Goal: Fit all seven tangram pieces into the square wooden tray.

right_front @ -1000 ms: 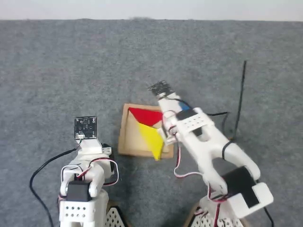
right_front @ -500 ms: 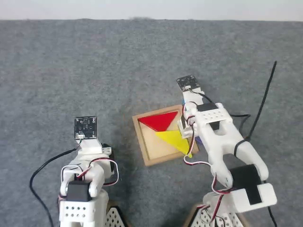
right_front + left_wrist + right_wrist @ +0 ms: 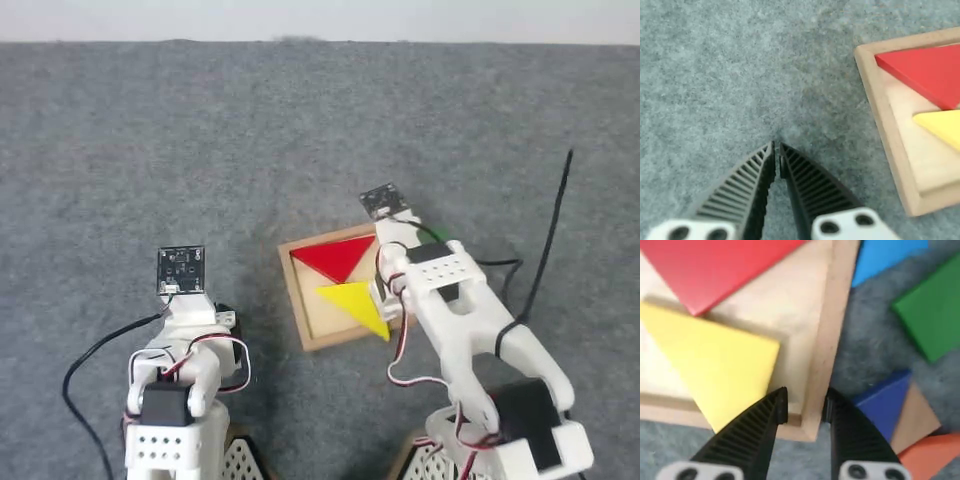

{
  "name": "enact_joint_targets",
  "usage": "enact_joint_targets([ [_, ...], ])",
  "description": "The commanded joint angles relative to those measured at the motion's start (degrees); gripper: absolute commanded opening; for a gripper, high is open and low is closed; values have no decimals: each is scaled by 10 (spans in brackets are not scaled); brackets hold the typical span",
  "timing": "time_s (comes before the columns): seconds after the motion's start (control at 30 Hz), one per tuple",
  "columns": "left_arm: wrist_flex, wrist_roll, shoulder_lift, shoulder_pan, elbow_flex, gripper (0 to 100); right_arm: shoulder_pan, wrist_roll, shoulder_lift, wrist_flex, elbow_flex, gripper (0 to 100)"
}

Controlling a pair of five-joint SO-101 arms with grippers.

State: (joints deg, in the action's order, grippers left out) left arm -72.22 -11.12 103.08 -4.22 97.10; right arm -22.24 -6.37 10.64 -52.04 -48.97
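The right hand (image 3: 805, 394) is nearly closed, pinching the wall of the wooden tray (image 3: 826, 340), with one finger inside beside the yellow triangle (image 3: 715, 370). Slide the tray slowly and low, so the wall cannot slip and the dark blue piece (image 3: 880, 400) beside the outer finger isn't shoved.

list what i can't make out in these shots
High view: the right arm covers the loose pieces right of the tray; just a sliver of the green piece peeks out.
Right wrist view: the picture's edges cut off the green piece, light blue piece and orange piece, so their full shapes are unknown.
Left wrist view: the edge cuts off the tray and yellow piece.
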Motion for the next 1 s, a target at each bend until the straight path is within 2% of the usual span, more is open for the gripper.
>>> enact_joint_targets([
  [0.0, -1, 6, 11, -4, -7, 14, -36, -14, 35, -5, 4, 120],
  [0.3, -1, 6, 11, -4, -7, 14, -103, -18, 51, -19, 4, 116],
  [0.4, -1, 6, 11, -4, -7, 14, -101, -15, 87, -27, 4, 116],
  [0.63, -1, 6, 11, -4, -7, 14, -36, 0, 87, 18, 4, 116],
  [0.8, -1, 6, 11, -4, -7, 14, -36, 3, 66, 29, 4, 120],
  [0.97, -1, 6, 11, -4, -7, 14, -67, -2, 66, -22, 4, 115],
])
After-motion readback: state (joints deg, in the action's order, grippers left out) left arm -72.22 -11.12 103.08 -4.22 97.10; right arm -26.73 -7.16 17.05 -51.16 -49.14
